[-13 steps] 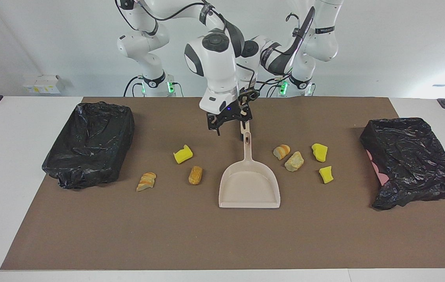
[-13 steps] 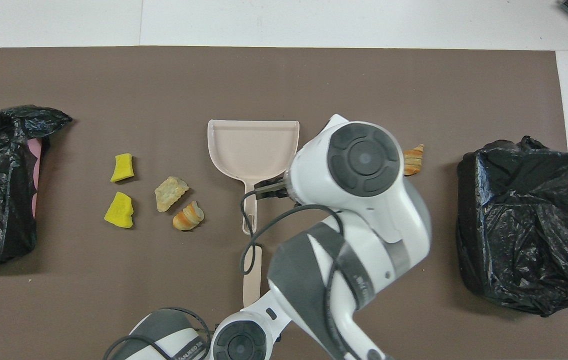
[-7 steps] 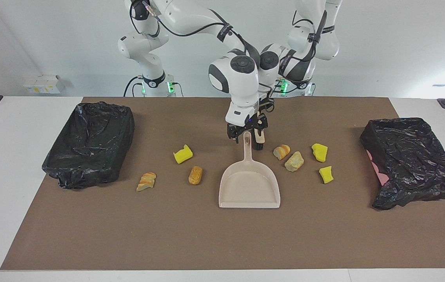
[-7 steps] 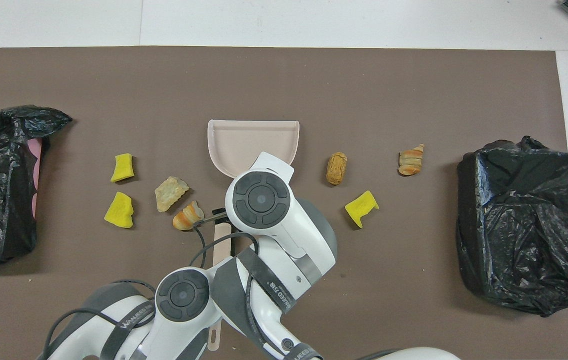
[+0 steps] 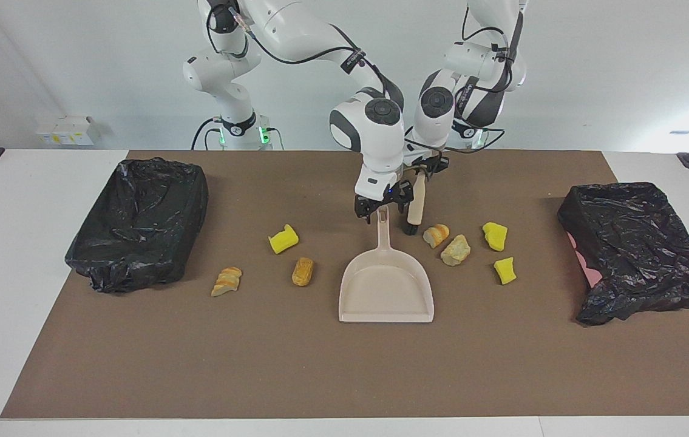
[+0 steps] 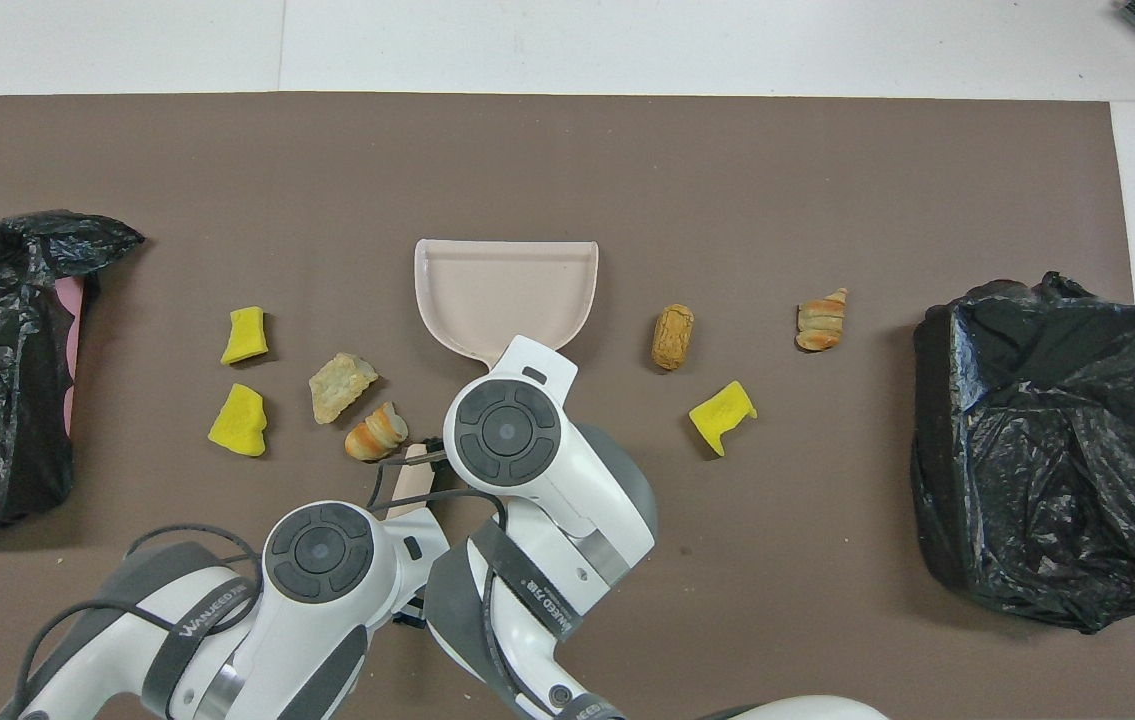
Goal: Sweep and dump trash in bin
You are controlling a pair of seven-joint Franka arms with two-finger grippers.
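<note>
Trash: 7 small lumps on the brown mat (image 5: 320,376), either side of the dustpan (image 5: 385,291). 3 yellow sponge chunks (image 5: 283,238), 4 tan-orange bread pieces (image 5: 303,271). 2 black-bagged bins (image 5: 141,221). Right gripper (image 5: 383,208) spread over the dustpan handle. Left gripper (image 5: 424,172) pinches a brush (image 5: 415,206).

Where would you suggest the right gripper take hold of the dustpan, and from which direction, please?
Probably by the handle, from above. The dustpan lies flat with its narrow handle pointing toward the robots; the pan is too wide and shallow to pinch. The open right gripper already hangs over the handle's end, beside the brush in the left gripper.
</note>
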